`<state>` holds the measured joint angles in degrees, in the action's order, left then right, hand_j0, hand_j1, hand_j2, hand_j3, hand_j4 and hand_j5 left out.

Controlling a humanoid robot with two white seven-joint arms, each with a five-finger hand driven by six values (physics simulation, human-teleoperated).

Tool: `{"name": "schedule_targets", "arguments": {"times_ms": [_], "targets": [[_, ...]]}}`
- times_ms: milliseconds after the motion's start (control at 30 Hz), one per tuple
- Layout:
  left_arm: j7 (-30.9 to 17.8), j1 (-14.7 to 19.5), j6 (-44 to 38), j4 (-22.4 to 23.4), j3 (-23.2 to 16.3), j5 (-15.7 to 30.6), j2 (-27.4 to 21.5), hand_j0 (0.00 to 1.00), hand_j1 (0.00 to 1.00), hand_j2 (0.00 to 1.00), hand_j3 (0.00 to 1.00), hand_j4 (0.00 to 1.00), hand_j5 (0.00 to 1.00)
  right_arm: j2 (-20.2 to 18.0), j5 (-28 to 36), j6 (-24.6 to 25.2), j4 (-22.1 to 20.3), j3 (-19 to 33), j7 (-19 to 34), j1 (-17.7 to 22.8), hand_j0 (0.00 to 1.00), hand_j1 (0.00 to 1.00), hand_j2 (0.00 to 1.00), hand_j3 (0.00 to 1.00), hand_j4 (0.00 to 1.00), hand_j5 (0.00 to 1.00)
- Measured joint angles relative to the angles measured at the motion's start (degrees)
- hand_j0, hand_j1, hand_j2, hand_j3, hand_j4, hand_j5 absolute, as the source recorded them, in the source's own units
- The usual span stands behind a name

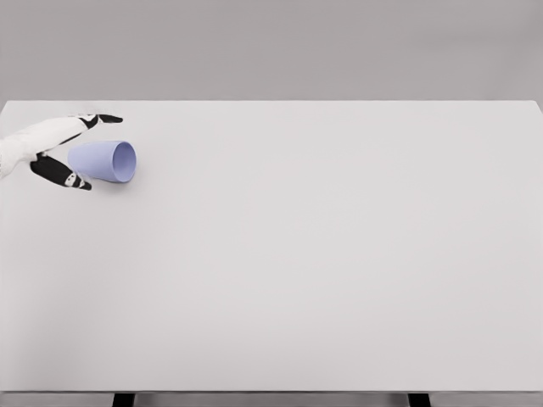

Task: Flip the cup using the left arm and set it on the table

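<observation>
A pale lilac-blue cup lies on its side at the far left of the white table, its open mouth facing right. My left hand comes in from the left edge and brackets the cup's base end. One black-tipped finger reaches above the cup, and the thumb sits below it. The fingers are spread and do not close on the cup; whether they touch it I cannot tell. The right arm is out of view.
The table's far edge runs just behind the hand, and its left edge is close to the cup. Two dark table legs show under the front edge.
</observation>
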<state>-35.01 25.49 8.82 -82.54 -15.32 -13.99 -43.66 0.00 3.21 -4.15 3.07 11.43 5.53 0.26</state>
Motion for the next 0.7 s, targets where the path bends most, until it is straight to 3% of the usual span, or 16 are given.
{"name": "schedule_targets", "arguments": {"times_ms": [333,700], "targets": [[-0.01,5.01,-2.38,6.37,-4.21,-0.66,2.45,1.0,1.0,1.0,1.0,1.0,1.0,0.0,0.02,0.01,0.0,0.0,0.0,0.0,1.0,1.0,1.0,1.0,1.0,1.0],[-0.01,8.0,-2.27,11.35,-5.73,-8.01,5.61,1.0,1.0,1.0,1.0,1.0,1.0,0.0,0.0,0.02,0.0,0.0,0.0,0.0,1.0,1.0,1.0,1.0,1.0,1.0]]}}
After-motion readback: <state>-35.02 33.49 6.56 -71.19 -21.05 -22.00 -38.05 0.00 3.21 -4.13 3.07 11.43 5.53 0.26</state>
